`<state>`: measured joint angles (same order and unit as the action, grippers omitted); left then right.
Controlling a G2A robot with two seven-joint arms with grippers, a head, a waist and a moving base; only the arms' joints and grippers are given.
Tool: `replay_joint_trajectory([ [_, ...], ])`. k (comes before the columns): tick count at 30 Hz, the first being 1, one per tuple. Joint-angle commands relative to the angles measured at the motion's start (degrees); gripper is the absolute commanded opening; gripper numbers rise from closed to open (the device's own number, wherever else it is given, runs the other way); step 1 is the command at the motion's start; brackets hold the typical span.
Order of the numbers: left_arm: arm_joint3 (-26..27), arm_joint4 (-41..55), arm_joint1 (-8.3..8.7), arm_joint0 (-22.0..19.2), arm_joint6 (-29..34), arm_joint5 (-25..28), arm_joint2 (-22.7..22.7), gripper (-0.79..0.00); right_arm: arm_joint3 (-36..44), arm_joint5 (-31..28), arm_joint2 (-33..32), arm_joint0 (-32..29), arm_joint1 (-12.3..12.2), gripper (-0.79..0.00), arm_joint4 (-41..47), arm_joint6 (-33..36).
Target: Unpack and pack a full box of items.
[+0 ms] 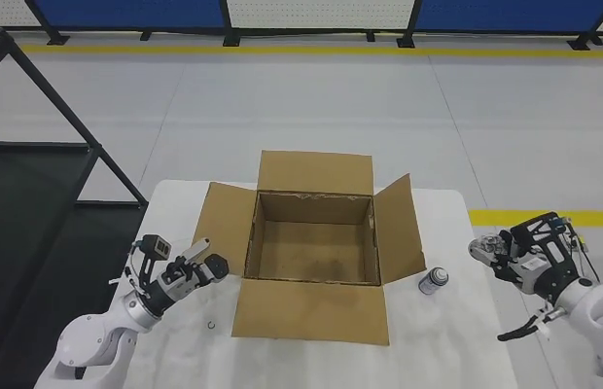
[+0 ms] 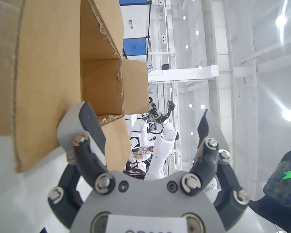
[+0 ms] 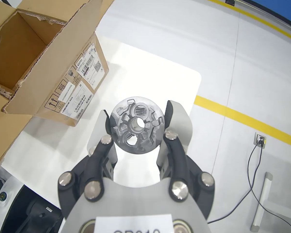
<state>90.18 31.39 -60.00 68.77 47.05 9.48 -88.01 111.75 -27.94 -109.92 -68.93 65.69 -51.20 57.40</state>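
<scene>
An open cardboard box (image 1: 314, 255) stands in the middle of the white table (image 1: 418, 335), its four flaps spread out and its brown floor bare. My right gripper (image 3: 138, 120) hangs above the table's right edge, shut on a round grey metal gear part (image 3: 137, 128); in the top view that gripper (image 1: 491, 253) sits right of the box. My left gripper (image 2: 147, 122) stands open with nothing between its fingers, just left of the box (image 2: 62, 73); in the top view it (image 1: 212, 265) hovers by the left flap.
A small metal can (image 1: 434, 281) stands on the table right of the box. A tiny ring (image 1: 212, 326) lies on the table near the front left flap. A black frame (image 1: 49, 146) stands left of the table.
</scene>
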Motion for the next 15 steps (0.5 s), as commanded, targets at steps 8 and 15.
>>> replay_joint_trajectory([
  [8,-0.57,-0.06,-0.02,-0.48,-0.57,-0.22,0.06,0.000,0.03,0.00,0.00,0.00,0.00,-0.785,0.00,0.00],
  [15,-0.24,-0.79,-0.03,-0.65,-0.30,-0.40,0.64,0.000,1.53,1.98,4.61,4.04,-0.09,-0.785,-1.63,-9.01],
])
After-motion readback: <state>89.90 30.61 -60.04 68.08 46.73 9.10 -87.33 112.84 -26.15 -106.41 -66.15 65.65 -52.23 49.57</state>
